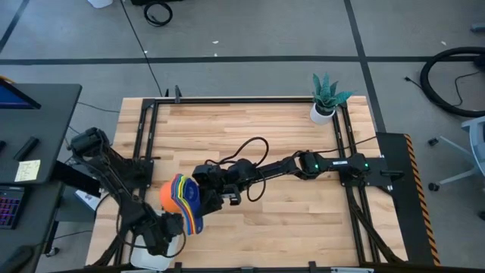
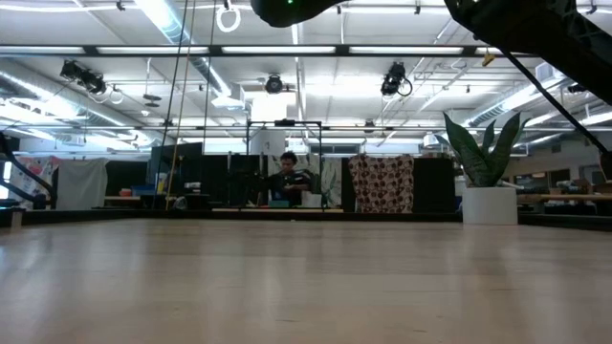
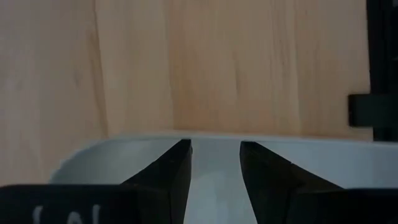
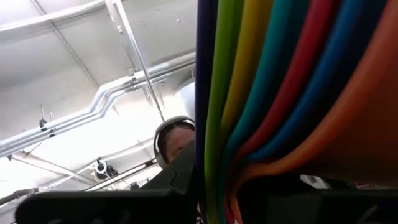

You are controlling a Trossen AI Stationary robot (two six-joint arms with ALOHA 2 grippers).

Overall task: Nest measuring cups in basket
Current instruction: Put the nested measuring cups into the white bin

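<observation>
The right gripper (image 1: 198, 199) is grasping the nested measuring cups (image 1: 182, 201) at seven o'clock; the left gripper (image 3: 214, 163), jaws parted, is hovering over the basket (image 3: 112, 158).

Stack of nested measuring cups (image 1: 184, 203) held over the worktop's (image 1: 258, 129) near-left part, basket (image 1: 155, 258) at the near-left corner just beside them, potted plant (image 1: 324, 97) at the far-right corner, well apart.

The right gripper (image 1: 203, 199) holds the nested measuring cups (image 1: 184, 202) near the basket (image 1: 155, 258).
</observation>
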